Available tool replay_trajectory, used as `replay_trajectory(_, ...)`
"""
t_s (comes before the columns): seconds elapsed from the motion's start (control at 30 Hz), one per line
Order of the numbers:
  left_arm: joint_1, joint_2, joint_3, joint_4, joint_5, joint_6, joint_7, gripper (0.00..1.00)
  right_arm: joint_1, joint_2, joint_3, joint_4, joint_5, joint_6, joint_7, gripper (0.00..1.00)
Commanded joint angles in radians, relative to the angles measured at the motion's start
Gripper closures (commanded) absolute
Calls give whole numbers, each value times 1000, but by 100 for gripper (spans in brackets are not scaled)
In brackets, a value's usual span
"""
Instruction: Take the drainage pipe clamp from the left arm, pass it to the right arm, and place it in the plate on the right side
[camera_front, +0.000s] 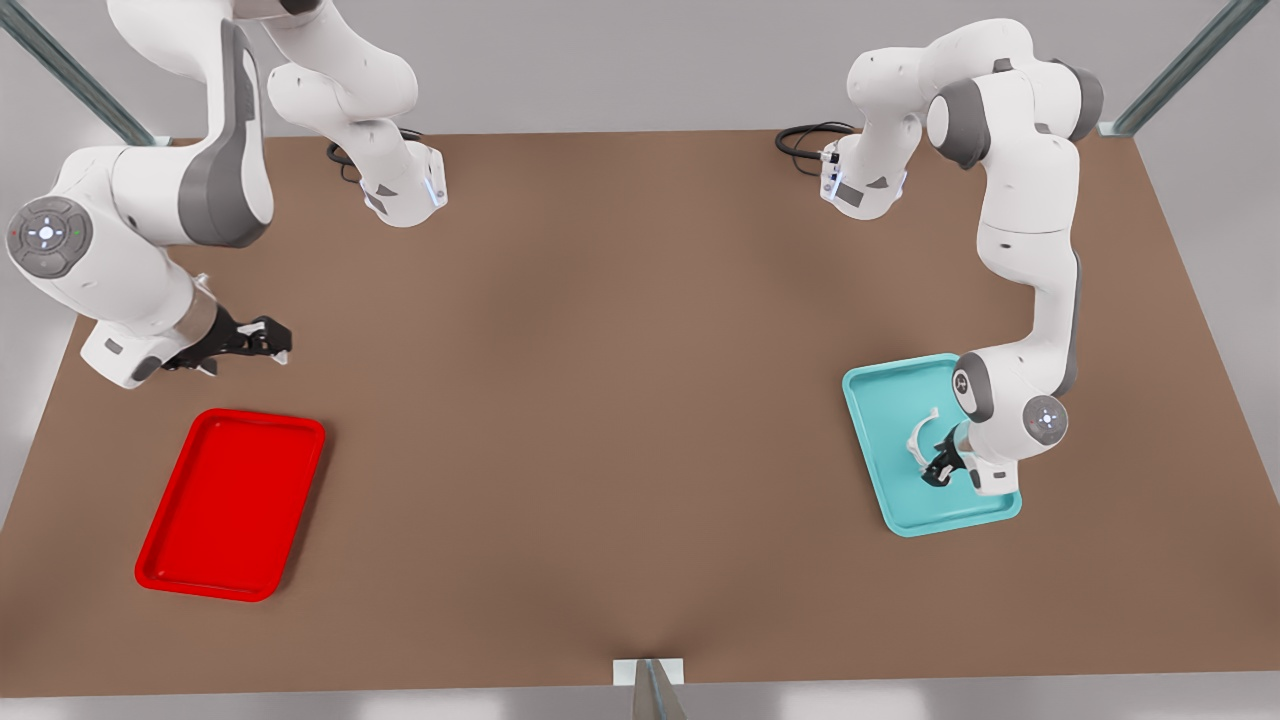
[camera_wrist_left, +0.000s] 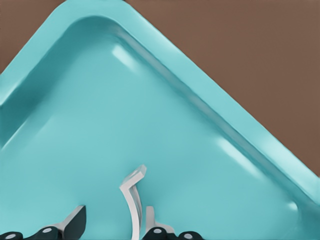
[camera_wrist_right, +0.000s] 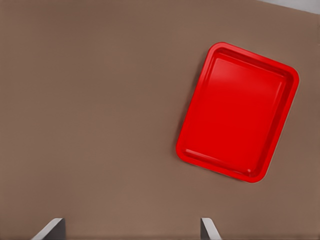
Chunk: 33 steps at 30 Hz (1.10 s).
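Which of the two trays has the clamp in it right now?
The teal tray, at the front view's right: the white clamp sits over it at the left gripper. The red tray is bare.

In the left wrist view, the drainage pipe clamp runs off the edge at 6 o'clock, its lower end unseen. The teal tray is cropped there at 9 and 4 o'clock. The left gripper partly covers the clamp in the front view.
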<state>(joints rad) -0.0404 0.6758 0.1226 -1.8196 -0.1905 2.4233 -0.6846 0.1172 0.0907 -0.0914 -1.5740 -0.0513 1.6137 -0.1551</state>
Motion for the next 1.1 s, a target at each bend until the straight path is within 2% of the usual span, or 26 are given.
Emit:
replay_trajectory(0.0,1,-1,0,2,-1,3,-39,41,4,0,-1,0,1,2,0,0)
replay_trajectory(0.1,2,-1,0,2,-1,3,-38,47,4,0,-1,0,1,3,0,0)
replay_trajectory(0.17,4,-4,0,2,-1,2,-39,55,2,0,-1,0,1,3,0,0)
replay_trajectory(0.4,4,-13,0,2,-1,2,-39,66,2,0,-1,0,5,0,2,0)
replay_trajectory(0.6,4,-12,0,2,-1,2,-39,67,2,3,-1,0,5,0,2,0)
replay_trajectory(0.67,4,-12,0,2,-3,2,-43,79,1,3,-1,0,5,0,2,0)
replay_trajectory(1.07,2,-7,0,3,-6,2,-47,79,1,4,-1,0,5,0,2,0)
